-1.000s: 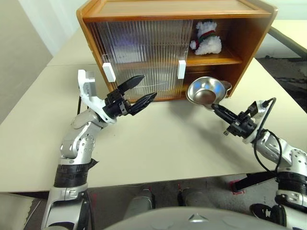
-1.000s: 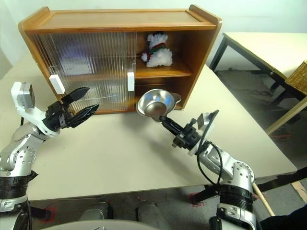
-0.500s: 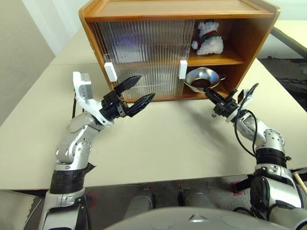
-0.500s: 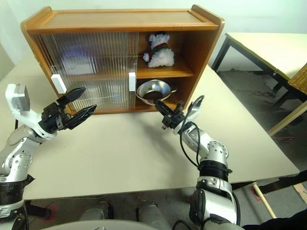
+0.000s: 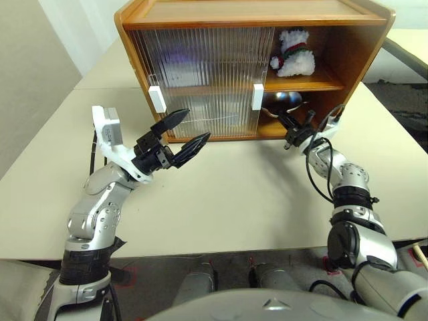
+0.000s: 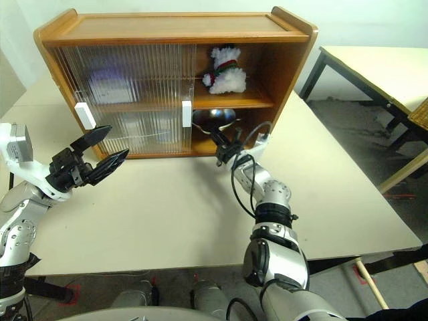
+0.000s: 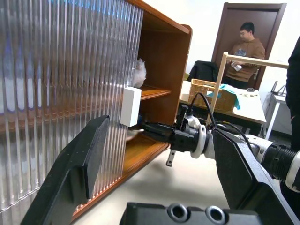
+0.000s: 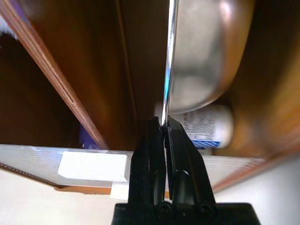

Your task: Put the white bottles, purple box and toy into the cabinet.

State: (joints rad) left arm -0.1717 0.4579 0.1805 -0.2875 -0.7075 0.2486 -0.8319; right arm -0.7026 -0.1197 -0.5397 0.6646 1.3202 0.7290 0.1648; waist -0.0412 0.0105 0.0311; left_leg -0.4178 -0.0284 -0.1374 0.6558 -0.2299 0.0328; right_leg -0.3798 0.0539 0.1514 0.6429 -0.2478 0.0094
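Observation:
The cabinet [image 5: 247, 12] stands at the back of the table, its right half open. The toy [image 5: 294, 53] sits on the upper shelf. My right gripper [image 5: 283, 122] reaches into the lower shelf opening, shut on the rim of a round steel bowl [image 5: 284, 100], which is roughly level. Past the bowl, a white bottle [image 8: 206, 129] with blue print rests deep on the lower shelf. The purple box is hidden; only a lilac blur shows behind the ribbed door. My left gripper [image 5: 198, 124] hovers open before the lower ribbed door, holding nothing.
Two white handles [image 5: 157, 99] [image 5: 257, 95] mark the sliding doors, which cover the cabinet's left half. The cream table [image 5: 234, 194] spreads out in front. A second table [image 6: 374, 63] stands at the right. A person [image 7: 246, 47] stands far off by a doorway.
My right gripper has carried the steel bowl forward from in front of the cabinet into the lower shelf opening. The left gripper has stayed about where it was, open.

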